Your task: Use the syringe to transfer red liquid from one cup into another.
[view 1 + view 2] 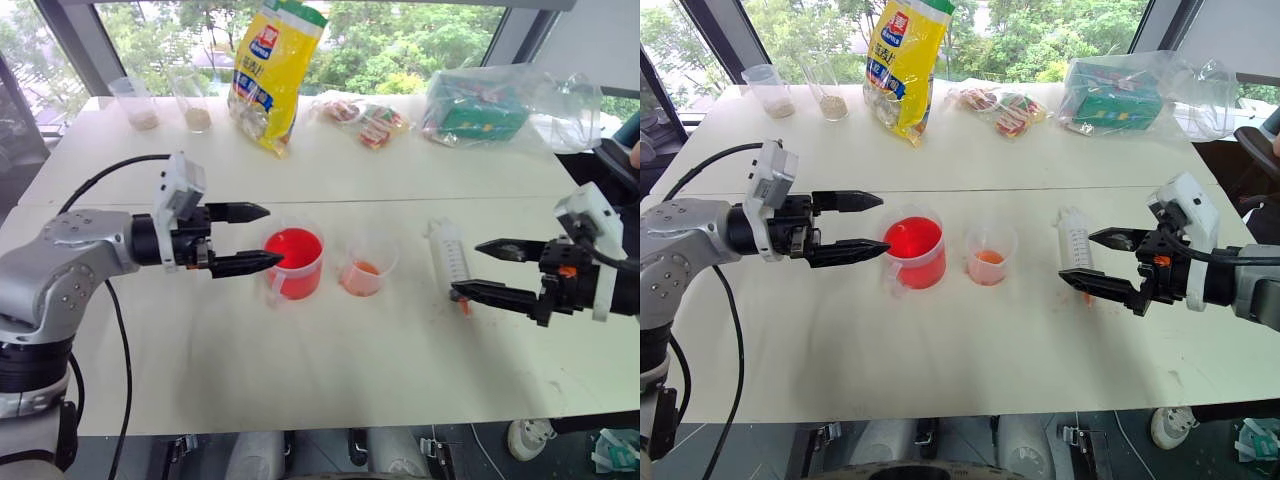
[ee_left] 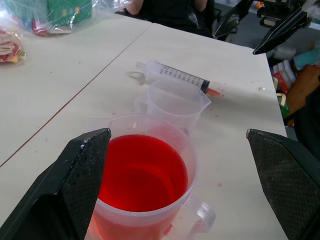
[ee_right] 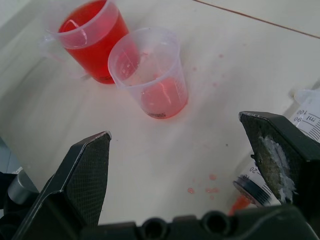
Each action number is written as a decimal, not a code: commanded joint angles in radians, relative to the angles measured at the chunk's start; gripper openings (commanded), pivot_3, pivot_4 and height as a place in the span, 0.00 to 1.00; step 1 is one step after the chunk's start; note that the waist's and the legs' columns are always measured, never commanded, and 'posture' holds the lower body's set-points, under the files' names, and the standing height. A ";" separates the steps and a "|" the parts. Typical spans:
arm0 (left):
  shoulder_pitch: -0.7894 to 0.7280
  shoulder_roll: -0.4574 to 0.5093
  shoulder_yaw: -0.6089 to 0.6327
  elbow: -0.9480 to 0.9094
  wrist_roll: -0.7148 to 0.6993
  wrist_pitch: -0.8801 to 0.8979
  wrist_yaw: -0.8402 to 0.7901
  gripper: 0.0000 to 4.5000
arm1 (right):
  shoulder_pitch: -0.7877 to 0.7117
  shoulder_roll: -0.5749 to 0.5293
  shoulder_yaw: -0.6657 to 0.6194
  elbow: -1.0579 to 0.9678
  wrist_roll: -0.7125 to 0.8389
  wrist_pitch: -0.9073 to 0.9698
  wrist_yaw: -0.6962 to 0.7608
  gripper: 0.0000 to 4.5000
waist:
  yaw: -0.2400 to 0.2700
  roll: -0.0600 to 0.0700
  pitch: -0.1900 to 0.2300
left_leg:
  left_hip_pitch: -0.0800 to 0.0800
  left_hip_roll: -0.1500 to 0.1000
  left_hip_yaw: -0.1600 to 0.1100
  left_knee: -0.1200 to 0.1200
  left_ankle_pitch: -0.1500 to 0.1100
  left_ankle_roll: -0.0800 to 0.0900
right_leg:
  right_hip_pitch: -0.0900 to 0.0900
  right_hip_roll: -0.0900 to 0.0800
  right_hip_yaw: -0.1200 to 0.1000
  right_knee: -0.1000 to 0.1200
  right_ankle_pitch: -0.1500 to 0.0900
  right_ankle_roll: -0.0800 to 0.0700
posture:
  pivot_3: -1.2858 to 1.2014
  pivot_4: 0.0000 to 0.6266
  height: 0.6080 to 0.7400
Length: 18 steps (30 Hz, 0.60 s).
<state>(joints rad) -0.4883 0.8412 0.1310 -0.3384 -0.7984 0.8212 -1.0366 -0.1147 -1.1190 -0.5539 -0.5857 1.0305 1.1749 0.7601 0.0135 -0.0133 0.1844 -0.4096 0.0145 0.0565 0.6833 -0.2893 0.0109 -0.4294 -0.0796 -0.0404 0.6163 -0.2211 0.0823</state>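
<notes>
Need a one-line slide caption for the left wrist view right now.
Open left hand hovers at the handled cup of red liquid; smaller cup and syringe lie beyond.

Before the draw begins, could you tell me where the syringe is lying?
The syringe lies flat on the white table, to the right of the smaller cup, beside the open right gripper.

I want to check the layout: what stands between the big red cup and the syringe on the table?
The smaller cup, with a little red liquid, stands between the larger cup and the syringe; both eye views show it.
</notes>
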 commanded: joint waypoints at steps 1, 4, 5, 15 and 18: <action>-0.032 0.006 0.009 -0.014 -0.012 0.002 0.009 1.00 | -0.005 -0.001 -0.031 -0.003 0.011 -0.014 -0.010 1.00 | 0.000 0.000 0.000 | 0.000 0.000 0.000 0.000 0.000 0.000 | 0.000 0.000 0.000 0.000 0.000 0.000 | 0.52 0.24 1.00; -0.028 0.017 0.017 -0.004 0.001 -0.013 -0.002 1.00 | -0.026 0.003 0.003 -0.012 0.019 -0.007 -0.047 1.00 | 0.000 0.000 0.000 | 0.000 0.000 0.000 0.000 0.000 0.000 | 0.000 0.000 0.000 0.000 0.000 0.000 | 0.52 0.24 1.00; -0.035 0.011 0.015 -0.007 -0.005 -0.007 0.006 1.00 | -0.031 0.003 0.032 0.002 0.003 -0.004 -0.062 1.00 | -0.001 0.000 0.000 | 0.000 0.000 0.000 0.000 0.000 0.000 | 0.000 0.000 0.000 0.000 0.000 0.000 | 0.52 0.24 1.00; -0.042 0.000 0.014 -0.012 -0.008 -0.015 0.020 1.00 | -0.218 0.044 0.205 0.117 -0.011 0.134 -0.268 1.00 | -0.002 0.000 0.000 | 0.000 0.000 0.000 0.000 0.000 0.000 | 0.000 0.000 0.000 0.000 0.000 0.000 | 0.52 0.24 1.00; -0.047 -0.011 0.008 -0.007 0.000 -0.029 0.020 1.00 | -0.295 0.065 0.283 0.192 -0.072 0.171 -0.329 1.00 | -0.002 0.000 0.000 | 0.000 0.000 0.000 0.000 0.000 0.000 | 0.000 0.000 0.000 0.000 0.000 0.000 | 0.52 0.24 1.00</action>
<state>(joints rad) -0.5160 0.8360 0.1303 -0.3310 -0.7967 0.8160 -1.0189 -0.3698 -1.0561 -0.2941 -0.4280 0.9963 1.3231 0.4676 0.0116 -0.0134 0.1844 -0.4095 0.0144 0.0570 0.6835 -0.2893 0.0109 -0.4295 -0.0795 -0.0402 0.6165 -0.2211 0.0820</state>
